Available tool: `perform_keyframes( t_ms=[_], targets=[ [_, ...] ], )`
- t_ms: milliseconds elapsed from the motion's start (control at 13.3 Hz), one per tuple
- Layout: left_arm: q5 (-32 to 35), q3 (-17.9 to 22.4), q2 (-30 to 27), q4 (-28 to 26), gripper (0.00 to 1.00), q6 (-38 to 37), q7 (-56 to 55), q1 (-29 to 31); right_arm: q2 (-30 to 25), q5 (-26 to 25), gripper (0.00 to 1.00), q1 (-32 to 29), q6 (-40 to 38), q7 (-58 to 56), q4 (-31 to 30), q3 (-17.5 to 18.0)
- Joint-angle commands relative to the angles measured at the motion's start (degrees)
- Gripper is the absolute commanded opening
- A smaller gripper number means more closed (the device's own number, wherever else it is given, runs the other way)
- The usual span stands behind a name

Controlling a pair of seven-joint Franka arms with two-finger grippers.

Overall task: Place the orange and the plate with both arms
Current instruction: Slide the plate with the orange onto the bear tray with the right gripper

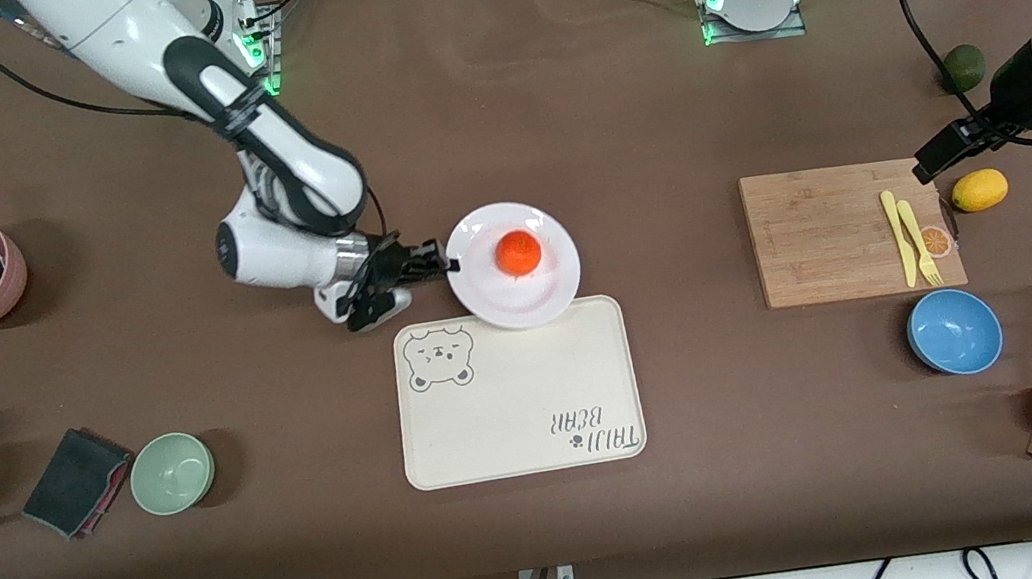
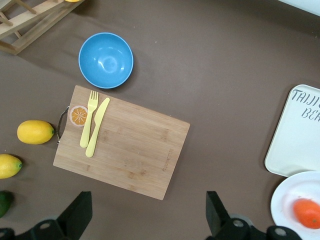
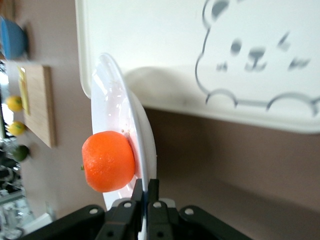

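Orange (image 1: 518, 252) sits on the plate (image 1: 545, 295), near its centre. The plate is held above the table (image 1: 553, 123) with its near edge overlapping the tray (image 1: 517, 392) that carries the bear print. Your right end effector (image 1: 444, 263) is clenched on the plate's rim at the side toward the right arm's end of the table; in the right wrist view you see both fingers (image 3: 136, 192) pinched together across the thin rim of the plate (image 3: 142, 135), with the orange (image 3: 108, 161) just beside them. Your left end effector (image 2: 145, 220) is released, fingers (image 2: 79, 212) spread wide, and hangs over the table toward the left arm's end, above the lemons and the edge of the cutting board (image 2: 135, 150); it holds nothing. On the board you see a yellow fork (image 2: 88, 119) and knife (image 2: 97, 127) lying side by side. Just beside the board lie a blue bowl (image 2: 106, 60) and a lemon (image 2: 35, 132).
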Motion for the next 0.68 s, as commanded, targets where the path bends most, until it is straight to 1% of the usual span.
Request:
perform_keyframes(
  t_ms=[0, 151, 226, 301, 452, 527, 602],
  targets=[
    [-0.7, -0.6, 0.8, 1.2, 1.0, -0.1, -0.2, 0.7, 3.6, 0.7, 0.0, -6.4, -8.4, 3.8, 8.4, 0.3],
    [-0.6, -0.6, 1.2, 1.3, 1.0, 0.0, -0.3, 0.7, 7.3, 0.7, 0.0, -9.8, -14.0, 4.2, 14.4, 0.3],
    [-0.6, -0.6, 1.6, 1.4, 1.0, 0.1, -0.3, 0.7, 9.3, 0.7, 0.0, -10.6, -14.8, 4.4, 17.4, 0.3],
    [-0.6, -0.6, 1.7, 1.3, 1.0, 0.1, -0.3, 0.7, 11.2, 0.6, 0.0, -10.8, -14.7, 5.9, 19.6, 0.3],
    [-0.5, -0.6, 2.1, 1.4, 1.0, 0.1, -0.3, 0.7, 16.0, 0.3, 0.0, -10.7, -14.2, 9.1, 27.1, 0.2],
    [-0.5, -0.5, 2.0, 1.5, 1.0, 0.1, -0.2, 0.7, 18.4, 0.1, 0.0, -10.4, -13.5, 10.4, 29.7, 0.2],
    [-0.5, -0.3, 2.1, 1.5, 1.0, 0.1, -0.2, 0.7, 21.0, 0.0, 0.0, -9.6, -10.6, 10.3, 32.2, 0.2]
  ],
)
